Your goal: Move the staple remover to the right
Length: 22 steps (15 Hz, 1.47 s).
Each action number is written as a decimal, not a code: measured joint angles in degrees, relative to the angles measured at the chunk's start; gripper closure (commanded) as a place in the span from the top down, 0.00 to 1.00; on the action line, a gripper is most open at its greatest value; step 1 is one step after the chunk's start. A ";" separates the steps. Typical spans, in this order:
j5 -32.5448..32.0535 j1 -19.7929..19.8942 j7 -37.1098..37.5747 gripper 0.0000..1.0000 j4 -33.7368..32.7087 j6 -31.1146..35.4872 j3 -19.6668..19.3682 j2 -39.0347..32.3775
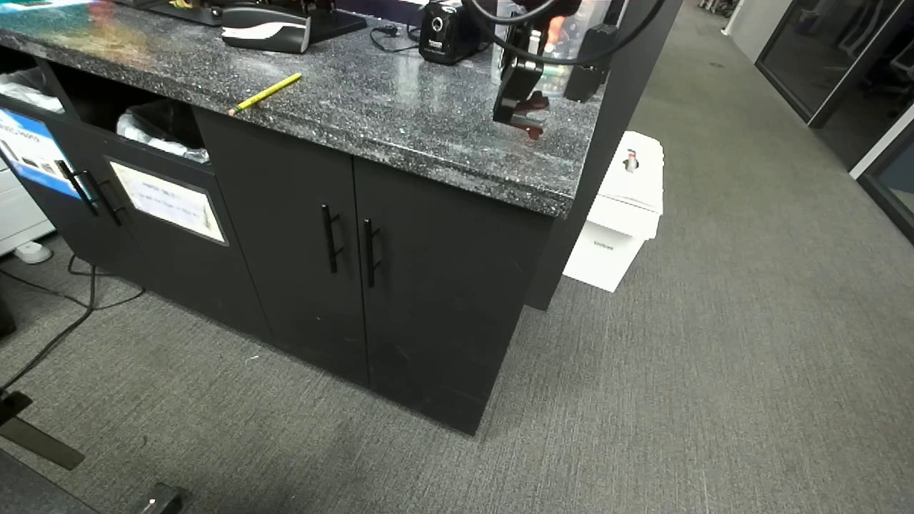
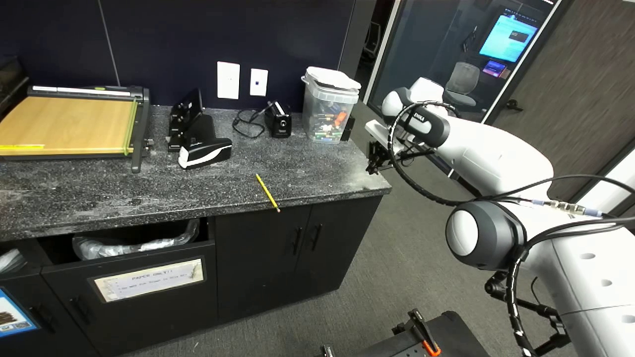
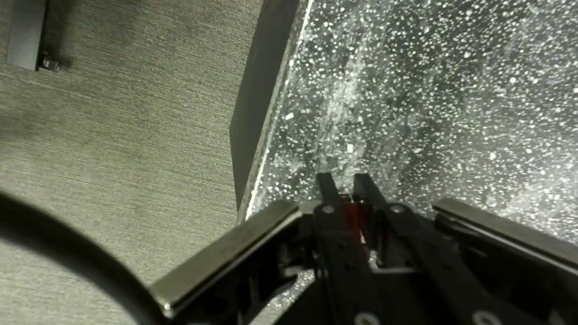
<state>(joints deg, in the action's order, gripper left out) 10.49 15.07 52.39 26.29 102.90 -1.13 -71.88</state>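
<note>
Black cabinets (image 1: 443, 307) under a speckled countertop (image 2: 317, 168) stand on grey carpet (image 1: 714, 357) before a dark wall (image 2: 163, 44).

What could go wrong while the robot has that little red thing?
The gripper holds the red staple remover close to the end of the countertop; a slip might drop it on the floor. The looping black cable could snag on the countertop. The clear plastic tub stands at that end too, and might get bumped.

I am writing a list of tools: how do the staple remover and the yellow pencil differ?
The staple remover is dark red; the pencil is yellow. The staple remover is short and claw-shaped; the pencil is long and straight. The staple remover is in the gripper; the pencil lies on the counter. Both are small desk items.
</note>
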 measured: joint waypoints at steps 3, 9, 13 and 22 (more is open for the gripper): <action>-0.01 0.51 1.76 0.04 0.01 -0.81 -0.04 -1.01; -0.03 0.83 4.12 0.45 0.01 -1.72 -0.15 -2.85; -0.04 0.87 4.95 0.73 0.01 -1.73 -0.17 -3.39; 0.41 0.72 0.47 1.00 -0.24 -5.34 2.79 -3.17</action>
<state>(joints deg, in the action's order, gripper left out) 10.90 15.79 52.86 26.05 97.56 1.66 -75.05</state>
